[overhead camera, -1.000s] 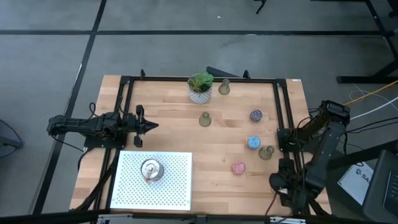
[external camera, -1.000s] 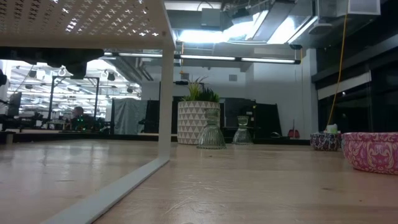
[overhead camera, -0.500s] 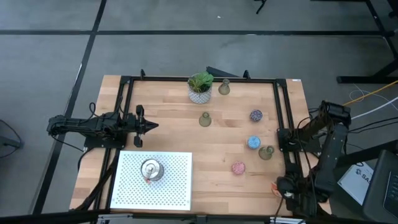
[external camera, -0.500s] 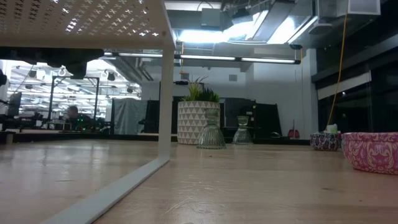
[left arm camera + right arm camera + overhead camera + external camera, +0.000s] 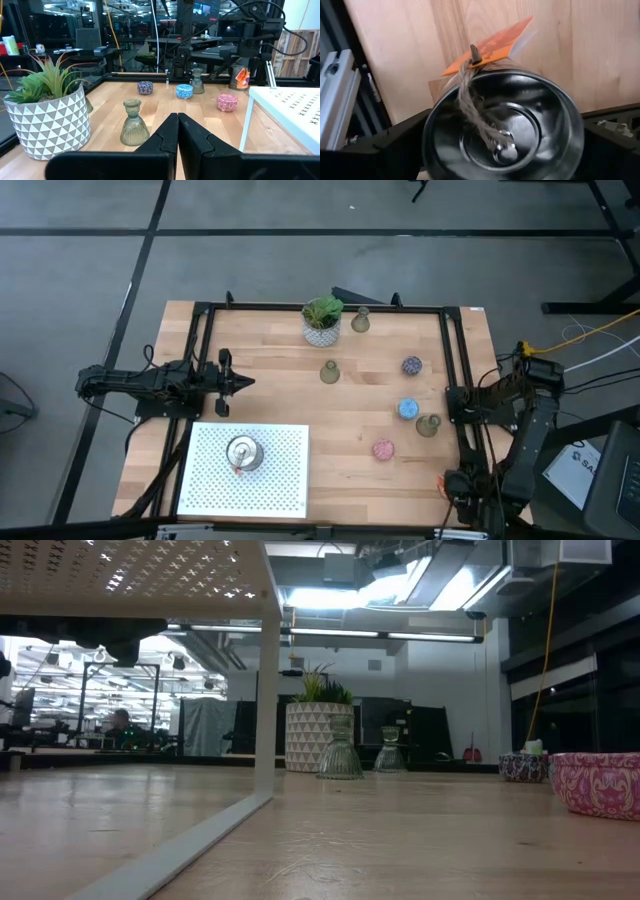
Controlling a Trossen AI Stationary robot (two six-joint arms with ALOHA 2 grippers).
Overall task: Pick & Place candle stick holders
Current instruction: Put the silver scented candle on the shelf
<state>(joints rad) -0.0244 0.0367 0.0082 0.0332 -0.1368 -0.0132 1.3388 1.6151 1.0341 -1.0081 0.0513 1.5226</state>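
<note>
- Since a second ago the right arm has swung lower and further right in the high view, and the right gripper [image 5: 466, 484] now sits at the lower right of that frame, by the table's [image 5: 280, 395] edge rail; nothing else has shifted.
- Its two dark fingers are spread wide on either side of a shiny silver candle holder [image 5: 502, 135], which fills the right wrist view, open mouth to the camera.
- An orange tag [image 5: 492, 45] hangs from that holder on a twist of brown twine [image 5: 470, 100]; bare wood shows beyond it.
- Further out, the left gripper [image 5: 245, 383] waits at centre left of the high view, fingers pressed together and holding nothing, pointing across the table.
- Straight ahead of it in the left wrist view stands an olive-grey holder [image 5: 134, 122], upright, with the potted plant [image 5: 47, 115] just beside it.
- A second silver holder [image 5: 243, 452] stands on the white perforated platform [image 5: 285, 485] at the lower left of the high view.
- Right of centre in the high view, spaced apart: the speckled purple holder [image 5: 411, 365], the blue holder [image 5: 408, 408] below it, the pink holder [image 5: 383, 449] lower still.
- Another olive-grey one [image 5: 428, 425] sits just beside the blue holder, near the right rail; a third [image 5: 361, 321] stands near the plant at the top edge of the table.
</note>
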